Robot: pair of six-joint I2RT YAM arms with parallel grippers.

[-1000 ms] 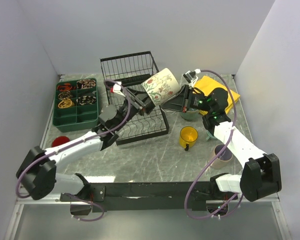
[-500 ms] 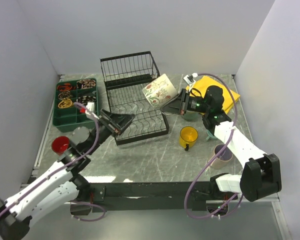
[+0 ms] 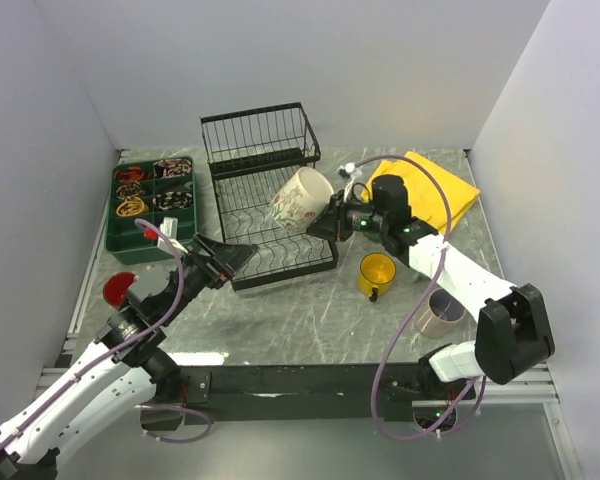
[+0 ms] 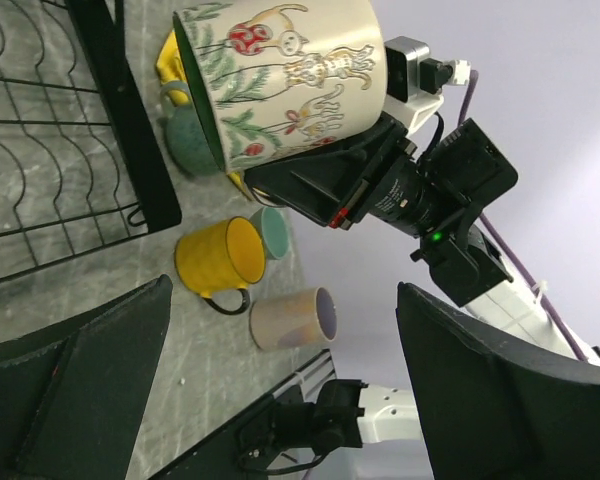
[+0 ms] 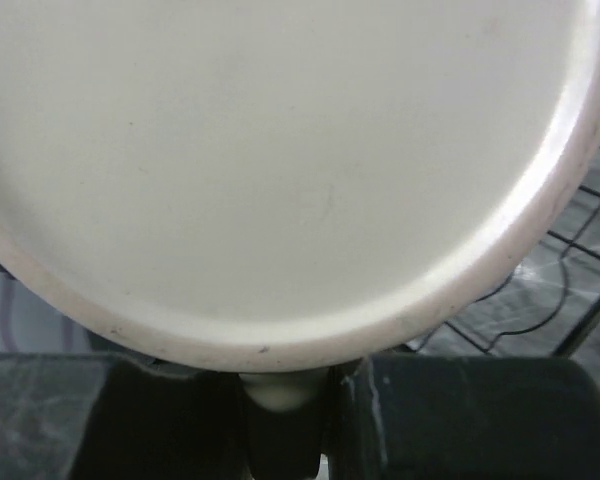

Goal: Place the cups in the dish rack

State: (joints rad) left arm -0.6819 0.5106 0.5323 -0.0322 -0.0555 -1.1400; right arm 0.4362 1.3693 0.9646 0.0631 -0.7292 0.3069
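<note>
Now the cream mug [image 3: 302,195] hangs tilted on its side in the right jaws, which are clamped on it, above the flat tray part of the rack [image 3: 255,215]. Just below those jaws sit a yellow mug [image 3: 377,272], a large teal mug [image 4: 192,145] and a small teal mug [image 4: 273,228]. A beige mug [image 3: 443,312] rests farther forward on the surface [image 3: 300,320]. The left jaws gape wide and empty, just off the rack's near corner.

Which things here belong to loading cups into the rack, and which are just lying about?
Job: black wire dish rack, cream floral ceramic mug, yellow ceramic mug, pinkish-beige mug, red mug, teal mug.
Lying about: dark green compartment tray, yellow cloth.
</note>
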